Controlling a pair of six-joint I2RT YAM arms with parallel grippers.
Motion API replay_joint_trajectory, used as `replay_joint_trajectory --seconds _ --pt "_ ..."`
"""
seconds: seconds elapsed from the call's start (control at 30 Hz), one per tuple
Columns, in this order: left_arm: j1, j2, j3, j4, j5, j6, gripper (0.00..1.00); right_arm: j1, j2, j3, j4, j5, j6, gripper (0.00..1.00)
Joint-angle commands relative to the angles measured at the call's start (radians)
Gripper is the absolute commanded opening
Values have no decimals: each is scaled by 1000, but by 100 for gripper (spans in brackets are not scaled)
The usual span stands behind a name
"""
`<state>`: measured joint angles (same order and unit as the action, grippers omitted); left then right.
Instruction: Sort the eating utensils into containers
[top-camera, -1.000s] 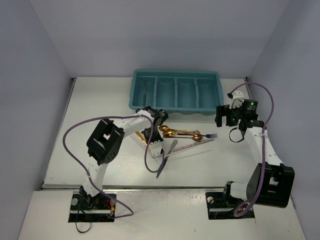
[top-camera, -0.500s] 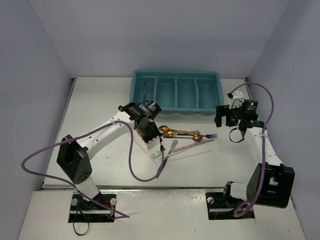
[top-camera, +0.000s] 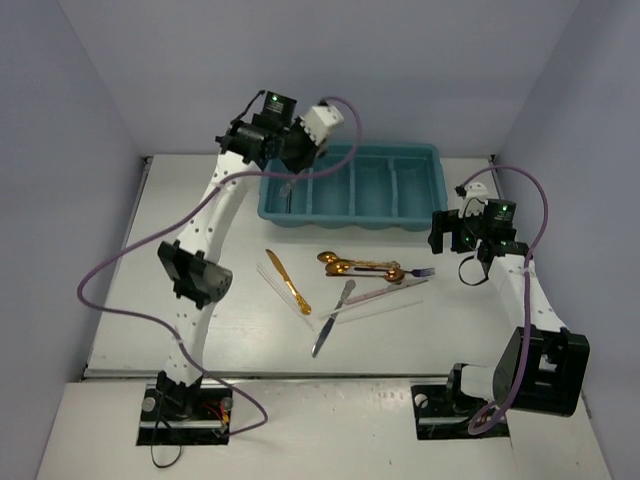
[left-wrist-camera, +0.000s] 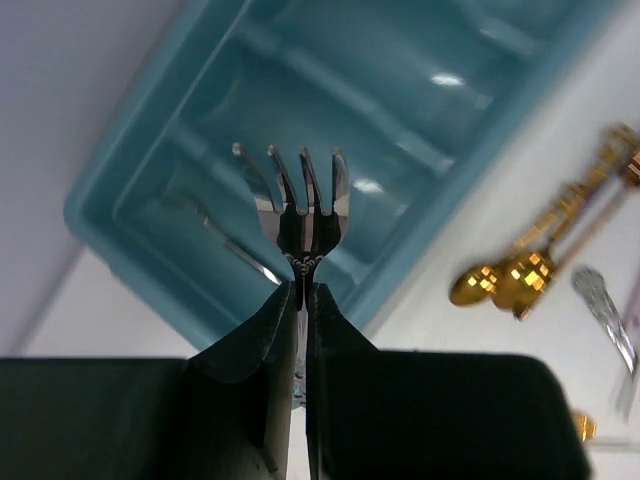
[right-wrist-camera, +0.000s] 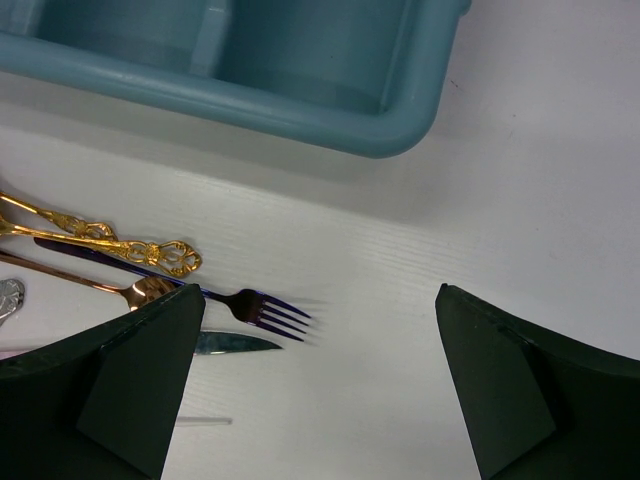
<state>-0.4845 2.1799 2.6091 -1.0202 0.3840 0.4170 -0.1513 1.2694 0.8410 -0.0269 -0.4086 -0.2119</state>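
My left gripper (top-camera: 292, 160) hangs over the left end of the teal tray (top-camera: 430, 190). In the left wrist view it (left-wrist-camera: 303, 285) is shut on a silver fork (left-wrist-camera: 300, 195), tines forward above the tray's left compartments (left-wrist-camera: 150, 190), where one silver utensil (left-wrist-camera: 235, 250) lies. My right gripper (top-camera: 452, 235) is open and empty (right-wrist-camera: 320, 300) over bare table by the tray's right corner (right-wrist-camera: 400, 130). A purple fork (right-wrist-camera: 262, 308) lies just left of it. Gold spoons (top-camera: 345, 265), a gold knife (top-camera: 288, 281), a silver knife (top-camera: 330, 320) and pale sticks (top-camera: 385, 293) lie on the table.
The loose utensils lie in a cluster in front of the tray, between the two arms. The left arm's purple cable (top-camera: 110, 290) loops out to the left. Walls enclose the table on three sides.
My left arm has risen from the utensil cluster and swung back over the tray's left end, carrying the silver fork. The right arm has not moved.
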Motion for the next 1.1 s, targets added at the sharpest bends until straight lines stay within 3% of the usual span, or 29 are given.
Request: replay_joint_trajectory --seconds 0.0,0.2,0.5,0.77,1.0,1.07 --pt "100 93 66 70 -131 -495 0 -8 -15 7 48 -6 -4 100" --pt "149 125 -56 298 -132 -656 0 -8 -36 4 46 -5 -50 100" --pt "193 201 -75 487 -97 -768 0 -8 -58 28 26 -39 -188 98" --pt "209 262 -53 531 -68 -760 0 -8 -17 62 -45 -68 -253 97" --pt "215 290 -103 532 -63 -738 0 -6 2 115 -175 -81 -461 96" --pt "215 290 -108 534 -51 -738 9 -4 15 135 -206 -85 -531 96"
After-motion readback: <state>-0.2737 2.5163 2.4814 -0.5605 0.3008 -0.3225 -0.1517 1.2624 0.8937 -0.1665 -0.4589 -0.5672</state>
